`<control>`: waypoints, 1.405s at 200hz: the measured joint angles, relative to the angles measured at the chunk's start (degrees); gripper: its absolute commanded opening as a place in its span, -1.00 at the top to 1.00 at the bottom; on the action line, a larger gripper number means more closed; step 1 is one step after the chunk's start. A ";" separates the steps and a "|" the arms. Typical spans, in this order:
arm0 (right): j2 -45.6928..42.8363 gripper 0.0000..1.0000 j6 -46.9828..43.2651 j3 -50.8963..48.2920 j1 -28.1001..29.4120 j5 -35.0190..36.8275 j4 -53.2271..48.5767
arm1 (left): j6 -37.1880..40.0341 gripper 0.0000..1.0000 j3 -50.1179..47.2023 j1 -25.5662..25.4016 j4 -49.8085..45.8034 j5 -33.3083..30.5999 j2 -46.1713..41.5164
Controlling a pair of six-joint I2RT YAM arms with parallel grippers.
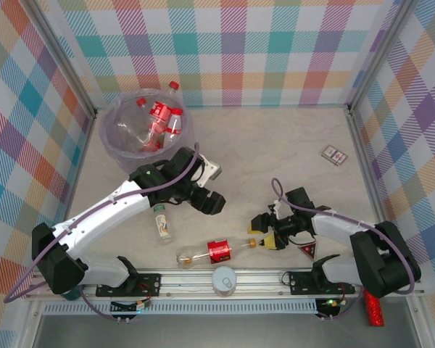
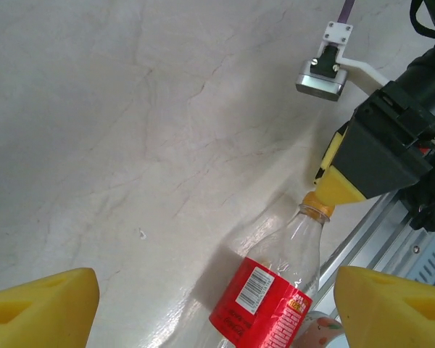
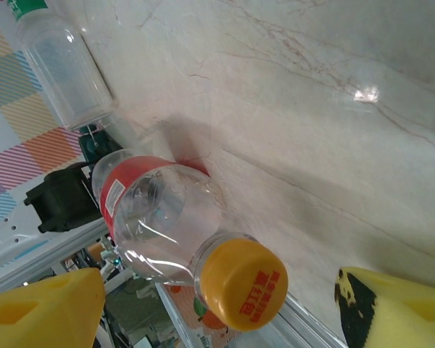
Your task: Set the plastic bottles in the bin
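Plaid-papered walls close in a pale, marble-patterned tabletop [image 1: 275, 145], and the bin [image 1: 112, 141] stands at its far left corner. The job looks well along. Several red-labelled bottles [image 1: 159, 119] are already piled inside the bin, and one of them pokes its red cap past the far rim. How many are in there is hard to count through the clear bag.

Two bottles remain out on the table, as far as the views show. A yellow-capped bottle [image 1: 219, 251] with a red label lies on its side near the front rail. A clear bottle [image 1: 162, 222] with a touch of green at one end lies just left of it, close under the left arm.

The right gripper [image 1: 264, 239] is low at the cap end of the yellow-capped bottle. In the right wrist view its yellow pads [image 3: 43, 308] are spread, with the yellow cap [image 3: 241, 284] between them and not yet pinched. In the left wrist view one of its fingers appears to touch the cap. The left gripper [image 1: 209, 201] hovers over the middle of the table with its fingers wide apart and holding nothing.

What is left, by my reading, is to close on the yellow-capped bottle, carry it to the bin, and then fetch the clear bottle. A small card [image 1: 335, 154], a red triangular tag [image 1: 308, 251] and a red glittery stick [image 1: 375, 309] also lie about; they are not part of the task.
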 measured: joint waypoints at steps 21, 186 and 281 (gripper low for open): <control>1.49 -0.64 0.81 0.02 0.09 -1.40 1.64 | -0.90 -0.65 -1.51 -0.11 1.22 0.24 0.00; 2.49 -0.44 1.55 -3.32 4.44 -5.92 8.70 | -2.08 -0.60 -1.90 -0.13 3.43 -0.87 1.31; 2.49 -0.24 2.16 -3.63 4.76 -5.09 7.82 | -2.05 -0.60 -1.90 -0.13 3.43 -2.05 1.86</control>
